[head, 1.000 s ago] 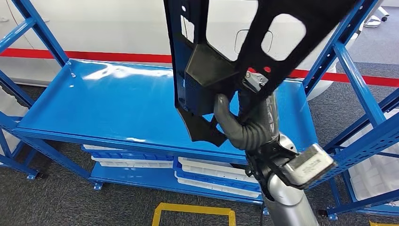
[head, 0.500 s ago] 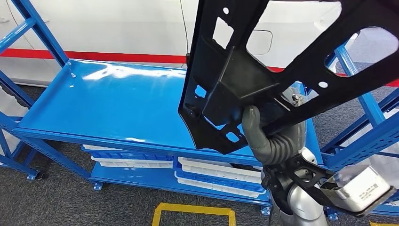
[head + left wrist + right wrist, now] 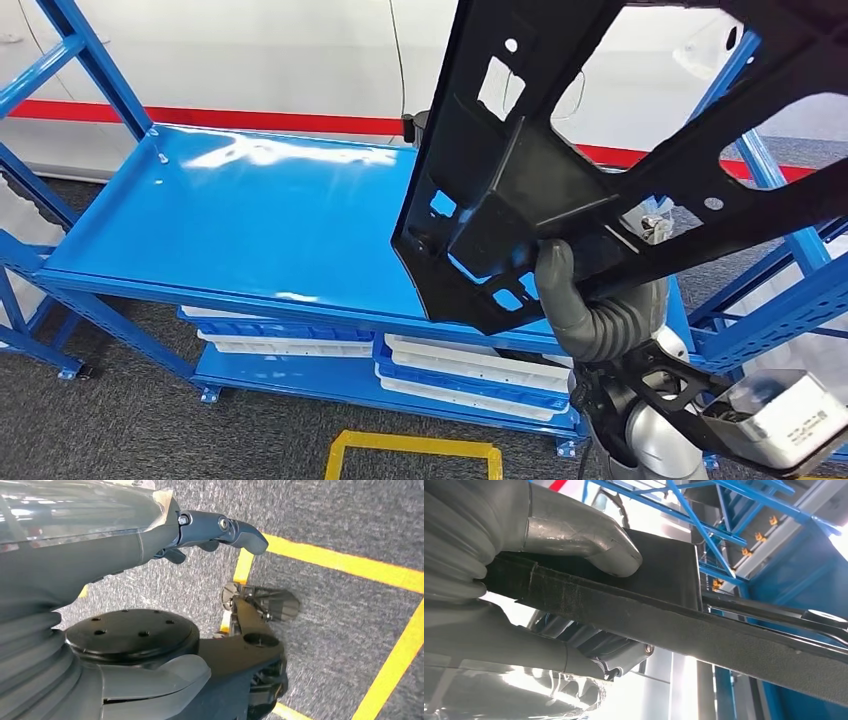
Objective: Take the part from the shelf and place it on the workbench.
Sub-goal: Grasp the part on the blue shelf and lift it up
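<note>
The part (image 3: 560, 170) is a large flat black panel with cut-outs and holes. My right hand (image 3: 600, 310) grips its lower edge and holds it in the air, tilted, above the right end of the blue shelf (image 3: 250, 220). In the right wrist view the grey thumb (image 3: 584, 535) presses on one face of the part (image 3: 684, 625) and the darker fingers close under it. The part touches nothing else. My left hand (image 3: 125, 555) hangs over the grey floor, holding nothing, one dark finger stretched out.
The blue shelf's top board is bare and glossy. White trays (image 3: 460, 375) lie on the level below. Blue uprights (image 3: 760, 160) stand close on the right. A yellow floor marking (image 3: 410, 445) lies in front. A white wall with a red stripe (image 3: 230, 120) stands behind.
My right hand has swung the part to the right and tilted it flatter, so it now reaches across the upper right. The wrist has dropped lower in the head view.
</note>
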`<action>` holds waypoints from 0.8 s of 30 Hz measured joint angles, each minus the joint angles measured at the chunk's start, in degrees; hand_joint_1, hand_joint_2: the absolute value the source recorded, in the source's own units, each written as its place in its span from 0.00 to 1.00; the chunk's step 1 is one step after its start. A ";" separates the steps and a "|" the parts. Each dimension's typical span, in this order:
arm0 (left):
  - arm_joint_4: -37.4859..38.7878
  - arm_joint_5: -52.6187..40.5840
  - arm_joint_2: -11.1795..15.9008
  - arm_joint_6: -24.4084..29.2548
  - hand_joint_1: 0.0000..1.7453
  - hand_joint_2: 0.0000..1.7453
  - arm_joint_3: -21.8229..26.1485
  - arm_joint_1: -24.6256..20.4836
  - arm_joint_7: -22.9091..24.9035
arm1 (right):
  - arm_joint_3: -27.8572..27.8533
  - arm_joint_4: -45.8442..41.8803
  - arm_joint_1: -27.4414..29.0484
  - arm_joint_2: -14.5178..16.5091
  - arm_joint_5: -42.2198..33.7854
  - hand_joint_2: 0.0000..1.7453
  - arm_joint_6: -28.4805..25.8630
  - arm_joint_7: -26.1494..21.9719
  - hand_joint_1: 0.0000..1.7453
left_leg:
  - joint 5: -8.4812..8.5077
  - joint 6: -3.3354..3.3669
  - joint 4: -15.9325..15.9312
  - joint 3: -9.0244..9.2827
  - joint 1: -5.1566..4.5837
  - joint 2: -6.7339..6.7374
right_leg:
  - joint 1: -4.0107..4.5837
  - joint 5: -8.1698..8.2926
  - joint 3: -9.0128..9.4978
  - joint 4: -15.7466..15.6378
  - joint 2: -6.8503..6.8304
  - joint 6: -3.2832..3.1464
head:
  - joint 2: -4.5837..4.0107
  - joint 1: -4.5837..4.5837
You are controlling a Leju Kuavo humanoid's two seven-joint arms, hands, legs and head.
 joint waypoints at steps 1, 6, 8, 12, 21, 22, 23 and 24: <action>0.00 0.01 -0.05 0.04 0.00 1.00 0.00 0.02 0.00 | -0.02 0.00 0.22 -0.21 -0.01 1.00 -0.01 0.00 1.00 | -0.01 -0.02 0.01 -0.04 0.04 0.00 | -0.07 -0.84 -1.50 3.05 0.00 0.18 | 0.00 0.01; 0.01 0.05 -0.39 0.19 0.00 1.00 0.00 0.06 0.08 | -0.07 -0.03 0.55 -0.95 -0.03 1.00 -0.02 -0.01 1.00 | -0.20 -1.21 0.46 -0.14 0.59 -0.20 | -0.84 5.06 4.22 -8.75 0.02 2.79 | 0.00 0.01; 0.02 0.12 -0.42 0.26 0.00 1.00 -0.01 0.07 0.13 | -0.14 -0.04 0.64 -1.18 -0.11 1.00 -0.05 -0.09 1.00 | -0.31 -2.09 0.97 -0.33 0.48 -0.38 | -0.71 5.99 5.81 -11.79 0.36 2.20 | 0.00 0.01; 0.02 0.21 -0.45 0.40 0.00 1.00 -0.02 0.13 0.15 | -0.26 -0.04 0.77 -1.43 -0.29 1.00 -0.15 -0.25 1.00 | -1.69 -3.17 2.73 -1.28 0.79 -0.40 | -0.96 6.34 5.10 -11.50 0.63 0.20 | 0.00 -0.10; 0.02 0.19 -0.34 0.39 0.00 1.00 -0.02 0.09 0.15 | -0.17 -0.04 0.89 -1.69 -0.38 1.00 -0.15 -0.46 1.00 | -4.81 -2.14 6.01 0.67 0.56 -0.20 | 0.42 8.11 3.03 -11.48 0.37 -1.59 | 0.00 -0.12; 0.02 0.19 -0.28 0.38 0.00 1.00 -0.03 0.05 0.15 | -0.16 -0.04 0.87 -1.71 -0.38 1.00 -0.15 -0.49 1.00 | -4.09 -1.77 3.13 2.41 0.31 -0.17 | 0.44 8.29 2.99 -11.49 0.34 -1.39 | 0.00 -0.09; 0.02 0.19 -0.22 0.37 0.00 1.00 -0.03 0.02 0.14 | -0.14 -0.04 0.88 -1.73 -0.38 1.00 -0.15 -0.52 1.00 | -3.92 -1.51 1.55 3.26 0.01 -0.15 | 0.41 8.46 2.94 -11.50 0.28 -1.12 | 0.00 -0.11; 0.02 0.19 -0.17 0.37 0.00 1.00 -0.04 0.02 0.14 | -0.13 -0.04 0.88 -1.74 -0.38 1.00 -0.15 -0.55 1.00 | -3.89 -1.41 1.14 3.32 -0.26 -0.11 | 0.34 8.70 2.86 -11.54 0.20 -0.75 | 0.00 -0.13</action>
